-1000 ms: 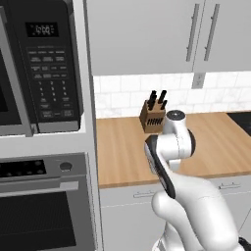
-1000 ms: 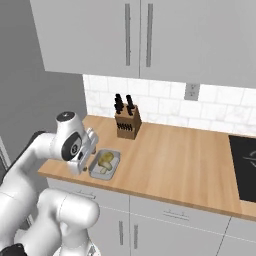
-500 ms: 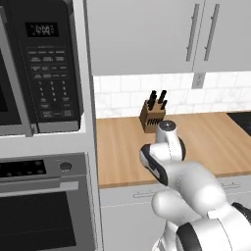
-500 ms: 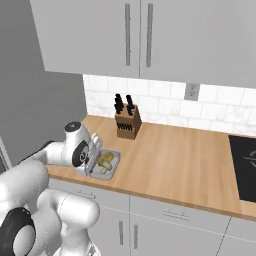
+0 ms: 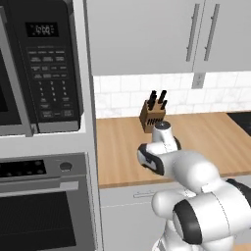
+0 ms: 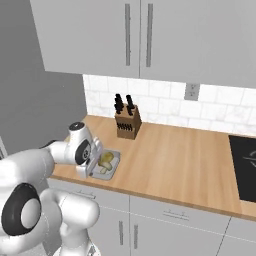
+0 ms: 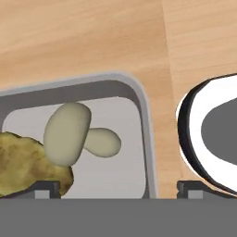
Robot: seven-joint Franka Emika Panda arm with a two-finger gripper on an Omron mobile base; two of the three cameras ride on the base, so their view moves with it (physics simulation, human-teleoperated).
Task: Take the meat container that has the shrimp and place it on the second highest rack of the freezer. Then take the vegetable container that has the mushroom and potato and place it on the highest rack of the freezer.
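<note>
The vegetable container (image 6: 115,160), a shallow grey tray, sits on the wooden counter near its front left corner. In the hand view its rim (image 7: 146,134) curves round a pale mushroom (image 7: 74,134) and a yellow-brown potato (image 7: 28,162). My gripper (image 7: 119,189) hangs open just above the tray's end. One fingertip (image 7: 44,187) is over the potato inside the tray and the other sits outside the rim, over bare counter. From the right base view the hand (image 6: 90,162) points down at the tray's left end. The meat container and the freezer are out of view.
A knife block (image 6: 126,124) stands at the back of the counter (image 6: 170,165) by the tiled wall. A black stovetop (image 6: 245,165) lies at the far right. A microwave (image 5: 44,68) and an oven (image 5: 44,206) fill the column left of the counter.
The arm has folded forward and the hand has come down closer to the vegetable container. The jaws have stayed open and the tray has not moved.
</note>
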